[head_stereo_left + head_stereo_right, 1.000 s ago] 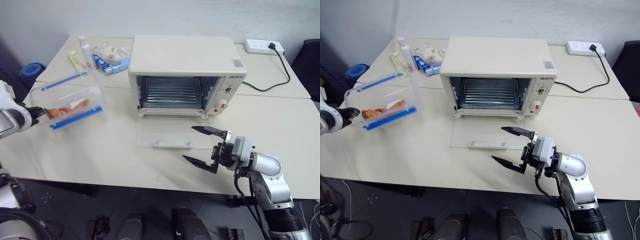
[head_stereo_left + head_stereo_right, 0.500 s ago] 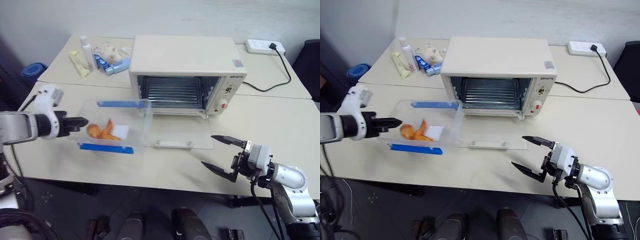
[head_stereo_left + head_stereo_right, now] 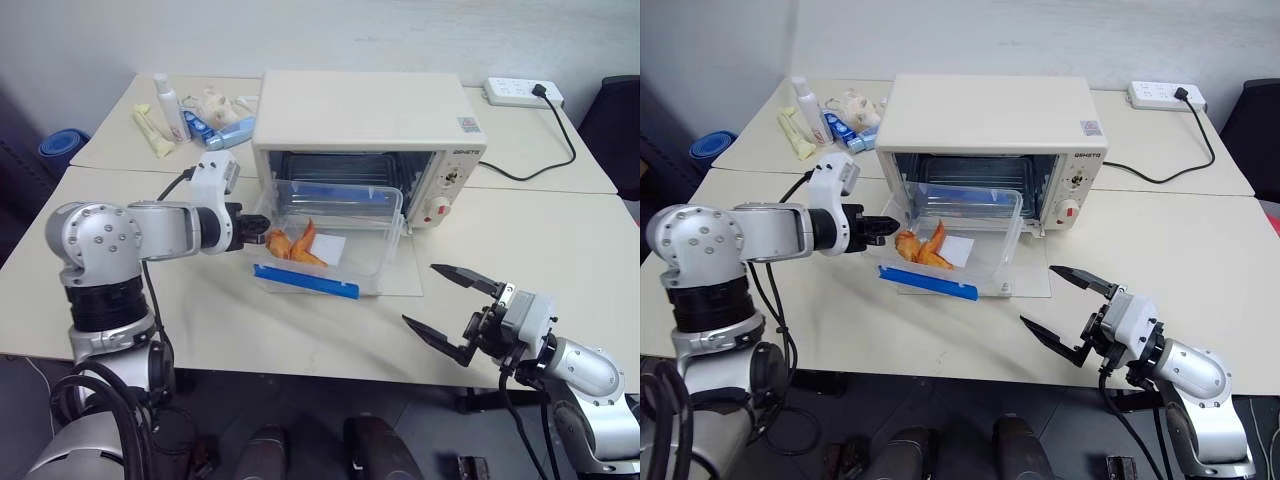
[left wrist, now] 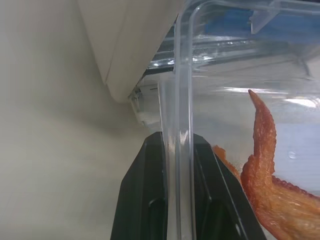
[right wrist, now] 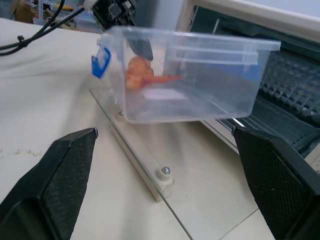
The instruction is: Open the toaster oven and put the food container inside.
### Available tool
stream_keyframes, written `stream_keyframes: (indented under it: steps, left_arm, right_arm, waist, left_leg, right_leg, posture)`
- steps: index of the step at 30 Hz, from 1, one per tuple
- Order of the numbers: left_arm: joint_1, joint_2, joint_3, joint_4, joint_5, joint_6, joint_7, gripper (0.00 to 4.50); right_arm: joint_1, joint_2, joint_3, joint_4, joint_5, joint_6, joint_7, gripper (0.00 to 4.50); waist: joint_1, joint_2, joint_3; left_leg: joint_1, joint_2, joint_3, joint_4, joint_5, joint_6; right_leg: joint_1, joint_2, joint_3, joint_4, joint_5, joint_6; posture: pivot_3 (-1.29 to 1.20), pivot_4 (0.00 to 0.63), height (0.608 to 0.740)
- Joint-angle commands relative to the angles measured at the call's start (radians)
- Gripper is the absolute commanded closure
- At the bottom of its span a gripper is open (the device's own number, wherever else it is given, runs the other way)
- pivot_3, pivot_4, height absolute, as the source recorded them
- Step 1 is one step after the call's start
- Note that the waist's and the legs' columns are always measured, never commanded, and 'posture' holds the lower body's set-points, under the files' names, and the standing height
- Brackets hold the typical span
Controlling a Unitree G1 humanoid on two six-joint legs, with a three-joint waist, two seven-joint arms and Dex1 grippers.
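Your left gripper [image 4: 177, 150] pinches the food container's [image 3: 330, 235] clear end wall, holding it above the dropped glass door [image 5: 150, 165], right in front of the toaster oven's [image 3: 365, 120] open mouth. Your right gripper [image 3: 452, 311], jaws spread wide & empty, hangs nr the table [image 3: 560, 250] edge.

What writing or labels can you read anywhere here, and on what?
Toaster oven, dark print above the knobs: too small to read.
Toaster oven, small sticker on the top's right corner: unreadable.
White bottle and tubes at the table's back left: any print is too small.
Food container: no text.
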Motion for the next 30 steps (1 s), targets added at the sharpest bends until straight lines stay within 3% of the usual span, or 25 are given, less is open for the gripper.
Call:
stream_keyframes:
  steps: [1, 8, 12, 16, 19, 20, 23, 25, 30]
  left_arm:
    - [-0.014, -0.01, 0.023, -0.03, 0.043, -0.012, -0.003, 4.16]
    - [-0.023, -0.106, 0.061, -0.033, 0.127, -0.019, -0.043, 2.16]
    - [-0.008, -0.053, 0.095, -0.03, 0.105, -0.027, -0.153, 1.02]
    - [0.008, 0.031, 0.191, -0.004, 0.015, -0.046, -0.347, 1.02]
    - [0.155, 0.28, 0.08, -0.044, 0.011, -0.183, -0.672, 1.0]
    - [0.229, 0.362, 0.032, -0.061, 0.055, -0.314, -0.819, 1.0]
    - [0.419, 0.539, -0.135, -0.063, 0.271, -0.784, -1.173, 1.65]
    - [0.481, 0.558, -0.186, -0.051, 0.34, -0.986, -1.299, 2.25]
    - [0.502, 0.451, -0.257, -0.091, 0.356, -1.101, -1.349, 3.88]
  right_arm:
    - [0.014, 0.007, -0.015, -0.057, 0.001, -0.003, -0.035, 0.0]
    - [0.017, 0.007, -0.013, -0.075, 0.001, 0.009, -0.078, 0.0]
    - [0.016, -0.016, -0.032, -0.089, 0.011, 0.041, -0.092, 0.0]
    - [0.027, -0.06, -0.06, -0.165, 0.111, 0.178, -0.111, 0.0]
    - [0.073, -0.154, -0.062, -0.238, 0.213, 0.338, -0.07, 0.62]
    - [0.089, -0.189, -0.048, -0.266, 0.236, 0.391, -0.058, 0.91]
    - [0.093, -0.233, 0.023, -0.316, 0.238, 0.464, -0.045, 1.97]
    - [0.065, -0.22, 0.086, -0.319, 0.203, 0.478, -0.05, 2.64]
    - [-0.066, -0.162, 0.214, -0.245, 0.081, 0.49, -0.099, 4.45]
  waist:
    - [0.0, 0.0, 0.0]
    - [0.009, 0.0, 0.0]
    - [0.007, 0.0, 0.0]
    - [-0.001, 0.0, 0.0]
    - [-0.006, 0.001, 0.0]
    - [-0.008, 0.001, 0.0]
    - [-0.001, 0.001, 0.0]
    - [0.006, 0.001, 0.0]
    - [0.035, 0.001, 0.0]
  left_leg:
    - [0.0, 0.0, 0.0, 0.0, 0.0, 0.0]
    - [0.0, 0.0, 0.0, 0.001, 0.0, 0.0]
    - [0.0, 0.0, 0.0, 0.001, 0.0, 0.0]
    - [0.0, 0.0, 0.0, 0.001, 0.0, -0.001]
    - [0.001, 0.0, 0.001, 0.0, 0.0, -0.001]
    - [0.003, 0.001, 0.001, -0.002, 0.0, -0.002]
    - [0.005, 0.001, 0.002, -0.008, 0.003, -0.004]
    - [0.006, 0.002, 0.0, -0.011, 0.004, -0.004]
    - [0.005, 0.0, -0.002, -0.009, -0.001, 0.008]
  right_leg:
    - [0.0, 0.0, 0.0, 0.0, 0.0, 0.0]
    - [0.001, 0.0, 0.0, 0.0, 0.0, 0.0]
    - [0.001, 0.0, 0.0, 0.0, 0.0, 0.0]
    - [0.001, 0.0, 0.0, 0.0, 0.0, 0.0]
    - [0.0, 0.001, 0.001, 0.0, 0.0, 0.0]
    - [0.001, 0.001, 0.002, 0.0, 0.0, 0.0]
    - [0.002, 0.001, 0.002, -0.005, -0.001, -0.002]
    - [0.005, 0.0, 0.0, -0.011, -0.001, -0.003]
    - [0.01, -0.003, -0.001, -0.016, 0.0, -0.001]
  posture:
    - [0.0, 0.15, 0.74]
    - [0.0, 0.15, 0.74]
    - [0.0, 0.15, 0.74]
    - [0.0, 0.15, 0.74]
    - [0.0, 0.15, 0.74]
    - [0.0, 0.15, 0.74]
    - [0.0, 0.15, 0.74]
    - [0.0, 0.15, 0.74]
    - [0.0, 0.15, 0.74]
